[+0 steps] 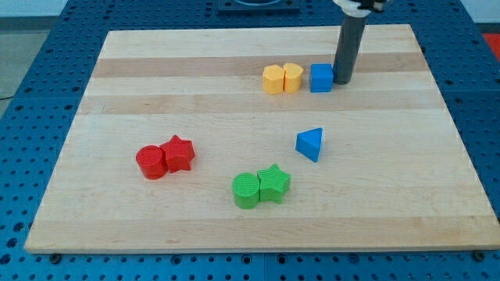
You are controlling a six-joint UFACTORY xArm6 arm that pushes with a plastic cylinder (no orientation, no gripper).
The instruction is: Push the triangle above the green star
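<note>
A blue triangle (310, 144) lies right of the board's middle. The green star (274, 183) sits below and left of it, touching a green cylinder (246, 190) on its left. My tip (342, 80) is near the view's top, right beside the right side of a blue cube (321, 77), well above the triangle.
Two yellow blocks (282, 78) stand side by side left of the blue cube. A red cylinder (151, 162) and a red star (179, 153) touch each other at the view's left. The wooden board (117, 94) rests on a blue perforated table.
</note>
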